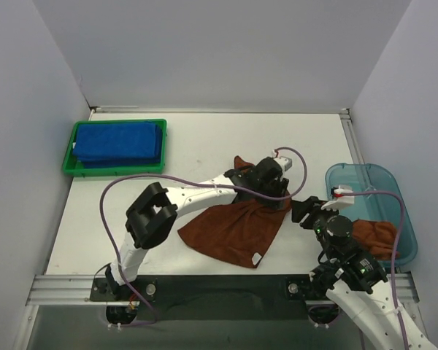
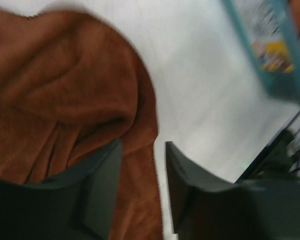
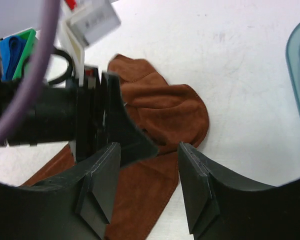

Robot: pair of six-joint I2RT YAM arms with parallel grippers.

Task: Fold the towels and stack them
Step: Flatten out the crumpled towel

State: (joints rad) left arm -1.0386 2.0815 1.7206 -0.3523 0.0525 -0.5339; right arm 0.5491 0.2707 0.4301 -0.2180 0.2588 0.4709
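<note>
A rust-brown towel (image 1: 226, 230) lies crumpled and partly spread on the white table; it also shows in the left wrist view (image 2: 65, 90) and the right wrist view (image 3: 165, 107). My left gripper (image 1: 275, 192) is open and low over the towel's right edge (image 2: 142, 145), one finger over the cloth and one over bare table. My right gripper (image 1: 305, 209) is open and empty (image 3: 149, 150), just right of the left gripper and above the same edge. Folded royal blue towels (image 1: 120, 142) lie stacked in the green tray (image 1: 68, 159).
A translucent teal bin (image 1: 365, 170) stands at the right edge with another brown cloth (image 1: 376, 237) in it. The bin also shows in the left wrist view (image 2: 270, 60). The left arm's purple cable (image 1: 106, 197) loops over the table's left side.
</note>
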